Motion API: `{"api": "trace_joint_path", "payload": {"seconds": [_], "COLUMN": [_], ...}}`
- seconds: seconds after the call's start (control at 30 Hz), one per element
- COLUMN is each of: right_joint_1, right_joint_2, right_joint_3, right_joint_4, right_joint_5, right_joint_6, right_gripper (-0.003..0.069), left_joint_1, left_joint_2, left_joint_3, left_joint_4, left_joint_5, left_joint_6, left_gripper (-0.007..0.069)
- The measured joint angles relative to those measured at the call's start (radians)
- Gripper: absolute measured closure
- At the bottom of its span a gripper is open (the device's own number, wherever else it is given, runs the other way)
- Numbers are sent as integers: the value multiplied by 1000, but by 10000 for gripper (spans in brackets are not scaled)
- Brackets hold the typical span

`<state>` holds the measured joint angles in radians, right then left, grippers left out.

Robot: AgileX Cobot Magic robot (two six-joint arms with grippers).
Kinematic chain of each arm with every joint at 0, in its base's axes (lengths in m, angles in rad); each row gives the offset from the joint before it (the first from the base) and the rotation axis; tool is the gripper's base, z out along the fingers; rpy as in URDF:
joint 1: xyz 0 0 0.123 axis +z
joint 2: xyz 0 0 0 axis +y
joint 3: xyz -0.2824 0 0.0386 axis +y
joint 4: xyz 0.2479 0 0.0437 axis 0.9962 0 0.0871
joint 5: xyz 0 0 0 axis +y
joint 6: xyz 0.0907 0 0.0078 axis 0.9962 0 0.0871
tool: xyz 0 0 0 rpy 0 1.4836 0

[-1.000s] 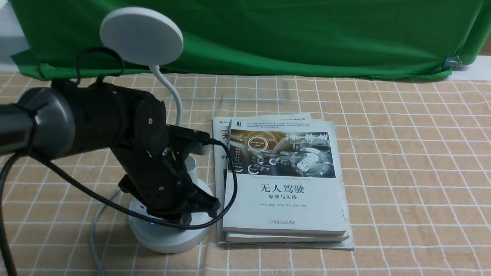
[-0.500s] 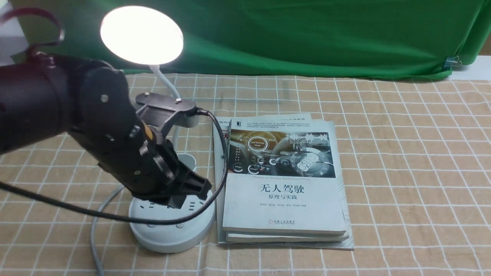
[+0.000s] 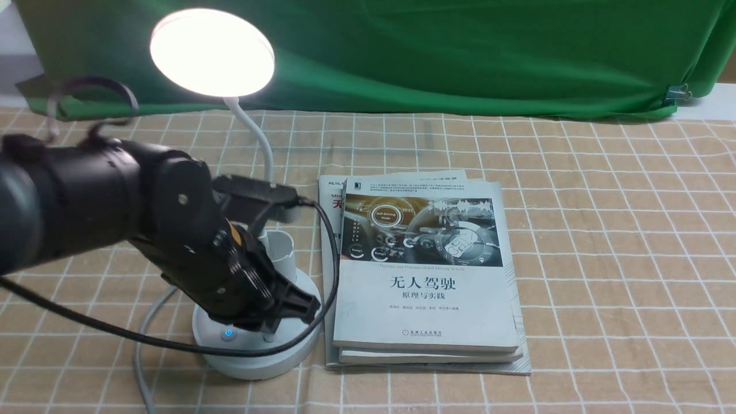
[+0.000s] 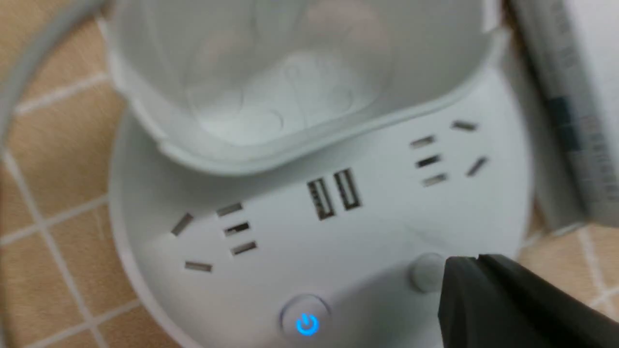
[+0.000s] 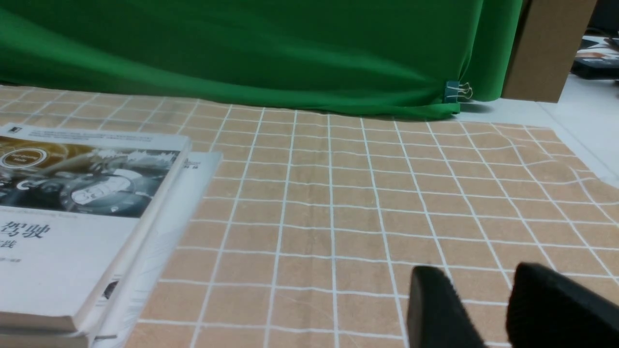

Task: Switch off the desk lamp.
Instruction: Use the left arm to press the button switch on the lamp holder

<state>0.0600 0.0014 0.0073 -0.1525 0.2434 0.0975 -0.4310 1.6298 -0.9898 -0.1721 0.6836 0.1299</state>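
white lamp stands beneath the left gripper, its fingertips closed together beside a button. base likely stable; neck likely flexible. grip base rim if bracing; avoid neck.

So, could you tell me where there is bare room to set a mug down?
Right of the book stack, up to the green cloth, looks bare. It is crowded around the desk lamp, between its cable and the books.
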Motion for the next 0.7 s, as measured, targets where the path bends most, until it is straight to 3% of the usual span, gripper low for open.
{"api": "trace_joint_path", "payload": {"seconds": [0.33,0.7], "right_joint_1": [0,0], "right_joint_2": [0,0], "right_joint_3": [0,0], "right_joint_4": [0,0], "right_joint_5": [0,0], "right_joint_6": [0,0], "right_gripper": [417,417], "left_joint_1": [0,0], "left_joint_2": [55,-61], "left_joint_3": [-11,0], "left_joint_4": [-3,-3], "left_joint_5": [2,2], "left_joint_6": [0,-5], "left_gripper": [628,628]}}
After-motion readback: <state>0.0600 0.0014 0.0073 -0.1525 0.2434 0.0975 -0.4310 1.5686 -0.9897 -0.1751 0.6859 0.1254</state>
